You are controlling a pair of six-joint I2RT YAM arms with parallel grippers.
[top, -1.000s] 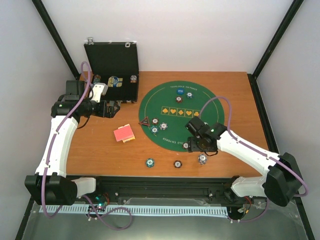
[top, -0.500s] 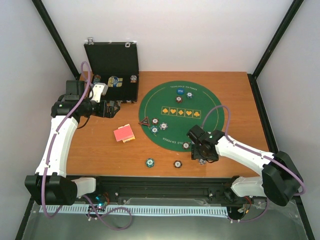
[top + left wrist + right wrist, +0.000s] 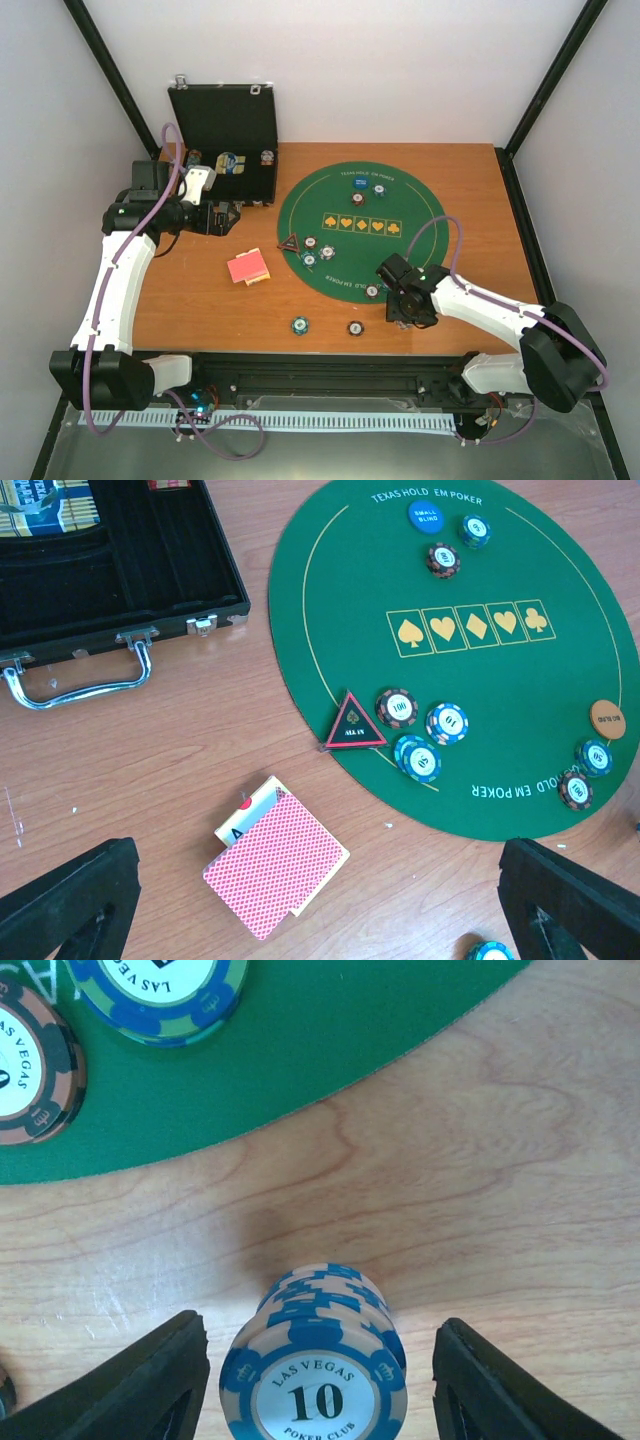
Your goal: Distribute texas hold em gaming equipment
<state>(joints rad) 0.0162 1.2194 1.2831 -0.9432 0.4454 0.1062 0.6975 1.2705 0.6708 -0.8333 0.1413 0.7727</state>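
Blue chip stack (image 3: 316, 1355) between spread right gripper (image 3: 320, 1390) fingers, hidden overhead

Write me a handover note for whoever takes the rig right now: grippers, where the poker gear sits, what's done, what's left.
Left gripper: open, empty, near the case.
Right gripper: open, straddling a chip stack marked 10 on the table, just off the mat.
Done: blue disc, orange disc, triangle marker and several chips sit on the mat.
Left: cards lie in one pile off the mat; loose chips near the table's front edge.
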